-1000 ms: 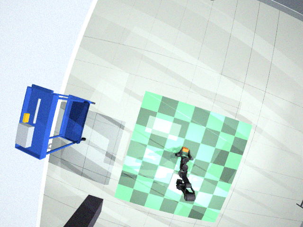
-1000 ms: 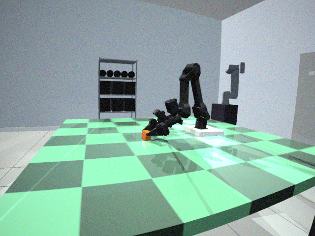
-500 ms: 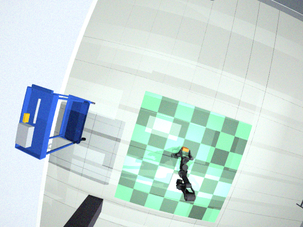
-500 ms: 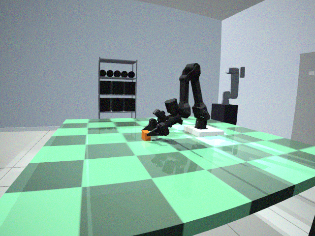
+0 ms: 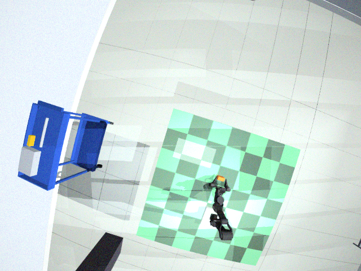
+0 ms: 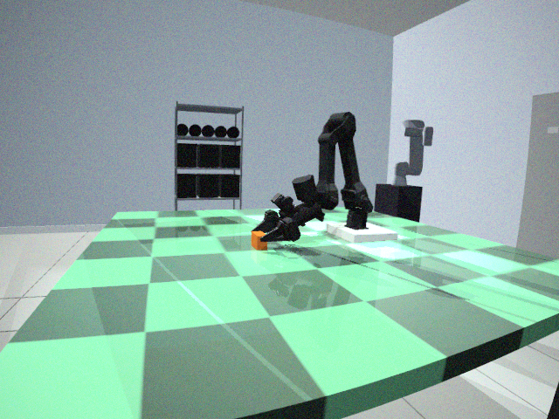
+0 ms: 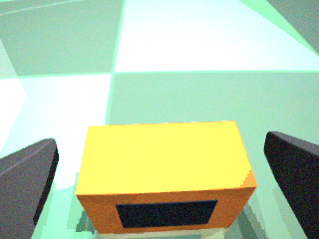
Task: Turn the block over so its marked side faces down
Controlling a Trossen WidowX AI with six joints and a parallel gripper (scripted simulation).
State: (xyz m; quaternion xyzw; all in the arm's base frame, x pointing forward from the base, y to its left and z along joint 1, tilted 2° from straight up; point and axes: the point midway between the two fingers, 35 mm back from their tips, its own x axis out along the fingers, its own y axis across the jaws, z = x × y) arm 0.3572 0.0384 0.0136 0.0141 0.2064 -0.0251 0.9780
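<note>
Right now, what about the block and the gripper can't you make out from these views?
- Underside of the block: hidden against the table in every view.
- Marked side's lower edge: wrist view, too steeply angled to judge contact with the table.
- Gripper finger bases: wrist view, cut off by the frame edges.

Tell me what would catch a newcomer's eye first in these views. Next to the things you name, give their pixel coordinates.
Probably the bright orange block (image 5: 220, 178) (image 6: 258, 240) (image 7: 166, 159), sitting on the green checkered table (image 5: 250, 163) (image 6: 203, 299) between the open fingers of the black arm's claw (image 5: 220, 183) (image 6: 260, 236) (image 7: 162, 145), its dark mark facing the wrist camera. Next, in the top view, the blue cart (image 5: 60, 140) standing off to the table's left.
</note>
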